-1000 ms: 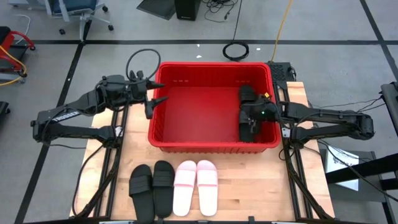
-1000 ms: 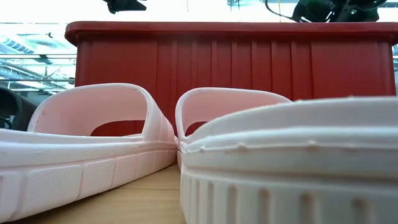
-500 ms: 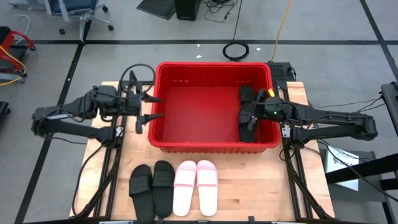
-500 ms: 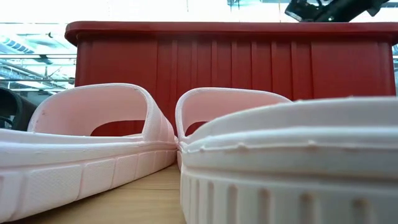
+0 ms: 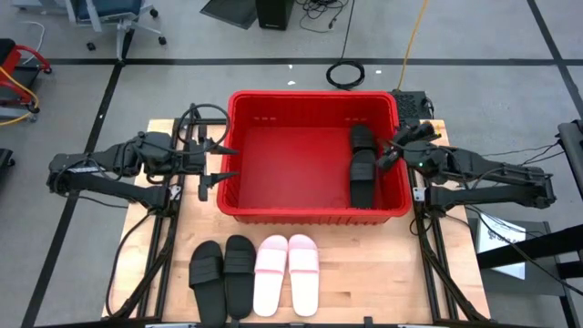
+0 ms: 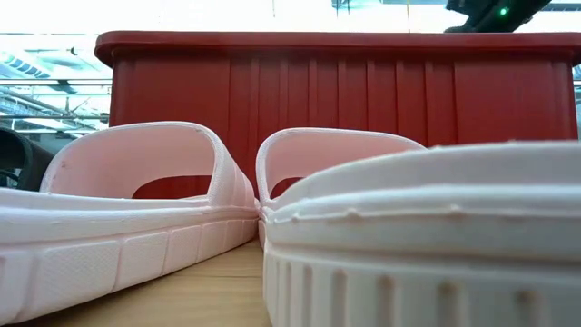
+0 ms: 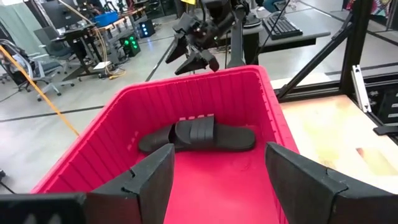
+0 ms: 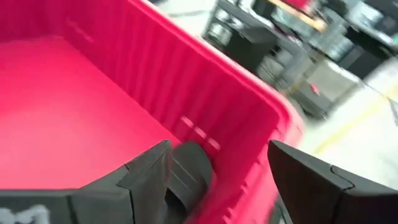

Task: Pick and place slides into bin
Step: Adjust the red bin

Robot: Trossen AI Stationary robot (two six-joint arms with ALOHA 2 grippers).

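The red bin stands mid-table. One black slide lies on its floor along its right wall; it also shows in the left wrist view and the right wrist view. Two more black slides and two pink slides lie side by side on the table in front of the bin. My left gripper is open and empty just outside the bin's left wall. My right gripper is open and empty above the bin's right rim.
The pink slides fill the low view, with the bin's near wall behind them. Bare wooden table lies to the right of the pink pair. Cables loop behind my left arm.
My right gripper has drawn back from over the black slide inside the bin, up and toward the table's right edge, to the bin's right rim; the slide stays on the bin floor. My left gripper has moved along the bin's left rim toward the table's front.
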